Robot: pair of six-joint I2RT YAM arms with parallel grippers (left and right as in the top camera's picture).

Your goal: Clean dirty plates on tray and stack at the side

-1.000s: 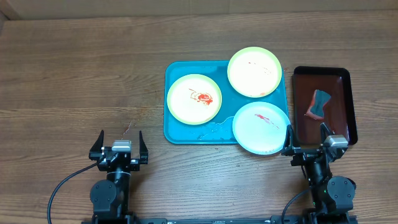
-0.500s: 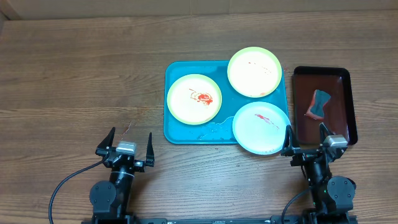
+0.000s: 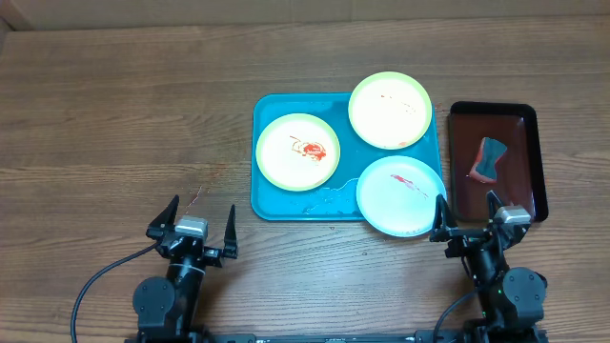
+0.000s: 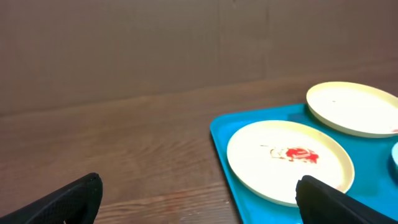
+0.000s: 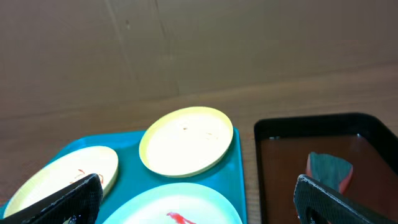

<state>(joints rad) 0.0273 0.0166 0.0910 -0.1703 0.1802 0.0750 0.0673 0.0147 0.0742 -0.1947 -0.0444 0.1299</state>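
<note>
At the centre-right of the wooden table [image 3: 124, 114], whose brown surface shows long horizontal grain, lies the turquoise tray [image 3: 270, 195], a smooth plastic rectangle with rounded corners and a shallow raised rim.

Three round, shallow plates rest on it:
- The left cream plate [image 3: 298, 151], green-rimmed, lies wholly inside the tray and carries a red sauce smear right of its centre.
- The far cream plate [image 3: 390, 110], also green-rimmed, overhangs the tray's far right corner; only faint specks mark its matte face.
- The pale blue-white plate [image 3: 400, 195] overhangs the near right corner and bears a short red streak.

The plates sit close together; whether their rims touch cannot be determined.

Just right of the turquoise tray stands the dark red-brown tray [image 3: 538, 162], rectangular and glossy, with a black rim. Inside it lies a sponge [image 3: 488, 159], a blue-grey block with a red edge.

The left gripper [image 3: 202, 208] sits near the table's front edge, just left of the turquoise tray's near left corner. Its black fingers [image 4: 62, 202] are spread wide and hold nothing.

The right gripper [image 3: 466, 202] sits just in front of the gap between the two trays, close to the pale blue-white plate. Its fingers [image 5: 336, 199] are likewise spread wide, with nothing between them.

A black cable [image 3: 100, 276] curves from the left arm's base.
</note>
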